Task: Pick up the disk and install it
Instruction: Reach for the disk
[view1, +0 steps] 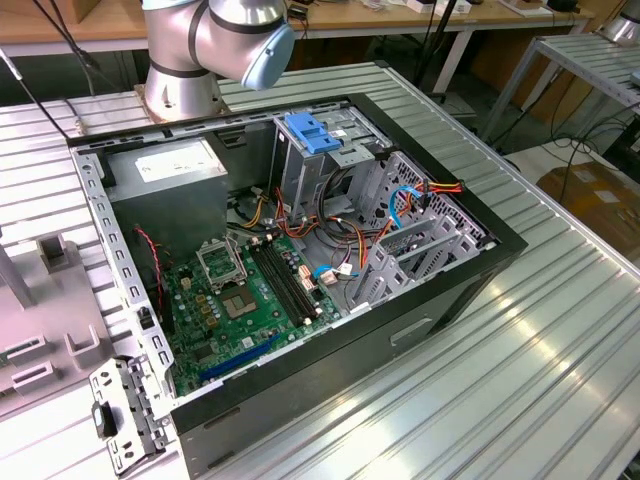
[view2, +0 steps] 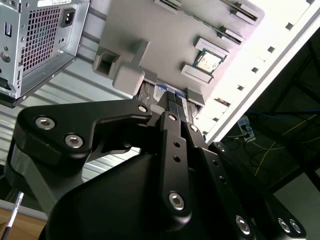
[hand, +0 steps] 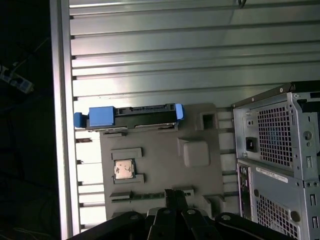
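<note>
The disk (hand: 131, 115) stood on its long edge in a slot of a grey plate (hand: 160, 150). That plate lay on the ribbed metal surface (hand: 150, 50) beside the back of the open case (hand: 277, 150). One blue end of the disk's carrier reached almost to the surface's edge.

The disk looked stiff and dense for its size, probably easy to hurt with a knock. Its dark flat faces seemed smooth, so a light squeeze could slip. The blue carrier was likely thin plastic that would flex. The soundest hold seemed to be across the two flat faces at mid-length, between the blue ends and clear of the connector edge.

The fingers (hand: 170, 194) were drawn together with only a sliver between them, and they held nothing. In the first wrist view they hovered over the side of the plate opposite the disk, well apart from it. A small chip (hand: 123, 168) sat in its pocket between them. In the second wrist view the fingers (view2: 171, 100) pointed toward the plate.
</note>
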